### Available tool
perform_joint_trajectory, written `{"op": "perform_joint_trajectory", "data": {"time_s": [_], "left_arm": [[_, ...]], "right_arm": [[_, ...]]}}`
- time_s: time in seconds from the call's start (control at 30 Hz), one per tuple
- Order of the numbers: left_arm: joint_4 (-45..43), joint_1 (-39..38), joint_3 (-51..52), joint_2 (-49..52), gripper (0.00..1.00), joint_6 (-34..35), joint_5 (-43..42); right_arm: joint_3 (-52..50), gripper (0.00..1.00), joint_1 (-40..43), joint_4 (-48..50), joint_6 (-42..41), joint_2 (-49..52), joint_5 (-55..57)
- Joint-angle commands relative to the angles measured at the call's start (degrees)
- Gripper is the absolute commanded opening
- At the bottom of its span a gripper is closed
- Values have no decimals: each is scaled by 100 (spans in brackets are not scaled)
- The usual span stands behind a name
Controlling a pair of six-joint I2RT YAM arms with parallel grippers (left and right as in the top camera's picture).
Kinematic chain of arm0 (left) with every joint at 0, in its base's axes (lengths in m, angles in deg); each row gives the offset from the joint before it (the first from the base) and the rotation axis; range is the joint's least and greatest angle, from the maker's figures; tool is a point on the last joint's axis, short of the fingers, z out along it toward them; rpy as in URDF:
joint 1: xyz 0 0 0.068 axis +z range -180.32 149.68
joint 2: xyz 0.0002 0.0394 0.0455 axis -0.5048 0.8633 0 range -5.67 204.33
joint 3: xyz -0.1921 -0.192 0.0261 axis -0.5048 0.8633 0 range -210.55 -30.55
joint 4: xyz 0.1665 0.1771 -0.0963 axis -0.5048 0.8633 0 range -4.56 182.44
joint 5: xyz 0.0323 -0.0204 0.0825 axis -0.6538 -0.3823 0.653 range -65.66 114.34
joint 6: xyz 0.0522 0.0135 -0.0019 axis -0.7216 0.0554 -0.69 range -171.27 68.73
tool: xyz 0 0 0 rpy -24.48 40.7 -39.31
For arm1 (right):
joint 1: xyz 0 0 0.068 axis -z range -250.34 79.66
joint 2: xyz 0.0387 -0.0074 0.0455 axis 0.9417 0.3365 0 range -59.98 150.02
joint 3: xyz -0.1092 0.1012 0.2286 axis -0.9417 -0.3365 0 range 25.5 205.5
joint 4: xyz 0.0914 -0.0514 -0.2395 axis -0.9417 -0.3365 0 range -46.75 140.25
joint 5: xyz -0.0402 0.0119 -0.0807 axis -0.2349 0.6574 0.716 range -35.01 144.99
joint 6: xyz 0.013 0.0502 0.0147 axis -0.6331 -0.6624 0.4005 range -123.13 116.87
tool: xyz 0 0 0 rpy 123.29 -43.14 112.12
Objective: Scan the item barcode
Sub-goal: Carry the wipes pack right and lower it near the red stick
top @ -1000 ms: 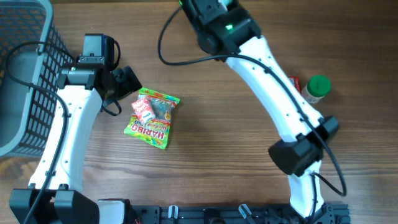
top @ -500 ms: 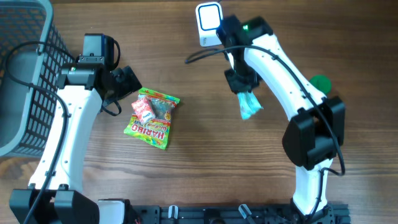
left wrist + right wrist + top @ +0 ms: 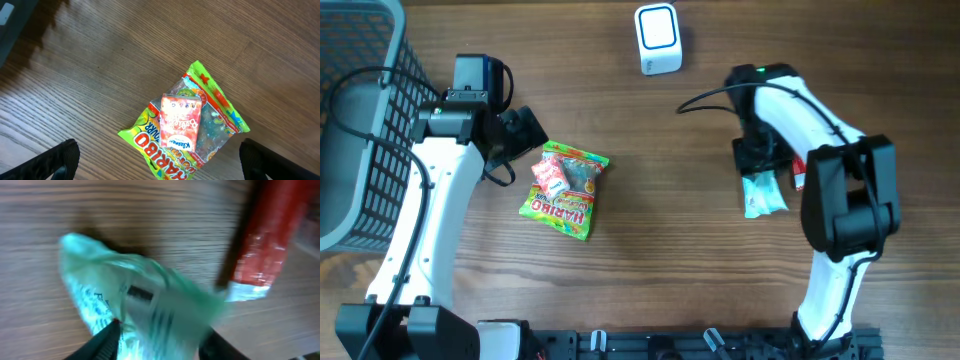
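Right gripper (image 3: pixel 163 342): we find its fingers apart with the pale green packet (image 3: pixel 763 193) between them. The wrist view is blurred, and we cannot tell whether the pads press on the packet or stand clear of it. The packet lies at the right side of the table (image 3: pixel 650 270), just beside a red wrapped item (image 3: pixel 267 235). The white scanner (image 3: pixel 657 38) stands at the far edge, well apart from the packet.

Left gripper (image 3: pixel 525 130): released, jaws spread wide, holding nothing. Below it lies a Haribo bag (image 3: pixel 220 120) with a small red box (image 3: pixel 181 121) resting on top. A grey basket (image 3: pixel 360 150) occupies the left edge.
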Motion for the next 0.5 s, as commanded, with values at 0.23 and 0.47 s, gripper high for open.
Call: {"op": "perform_joint_trajectory", "data": {"time_s": [0.23,0.47], "left_arm": [[-17,28,-4,35,100,-66,35],[-17,28,-4,37,100,-66,35]], "right_arm": [[942,62,4,-308,87,-260,-516],[826,59,-275,-328,79,-382,-1685]]}}
